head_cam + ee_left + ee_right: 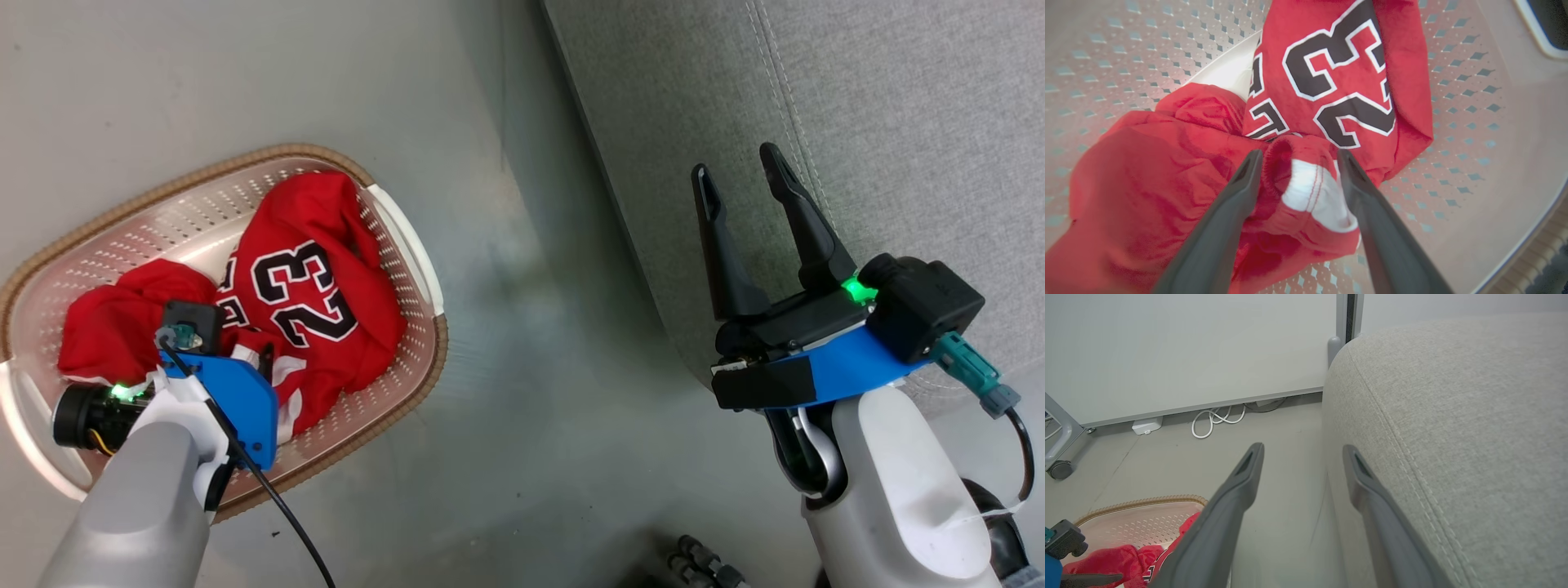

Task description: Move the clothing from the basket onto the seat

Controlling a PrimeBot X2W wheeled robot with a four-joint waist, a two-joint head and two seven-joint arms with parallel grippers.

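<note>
The basket (196,204) sits on the floor at the left and holds the clothing. A red jersey (310,278) with the number 23 lies on its right side, and red shorts (122,318) are bunched on its left. In the left wrist view my left gripper (1299,157) is open and reaches down into the basket (1474,143). Its fingers straddle a red fold with white trim (1310,192), below the jersey (1339,73) and right of the shorts (1147,183). My right gripper (736,162) is open and holds nothing, hovering at the rounded edge of the grey seat (898,122).
Grey floor (522,408) separates the basket from the seat. In the right wrist view a white wall panel stands behind, with a coiled white cable (1216,418) and a small white box (1147,425) at its foot. A caster wheel (1059,469) is at the left.
</note>
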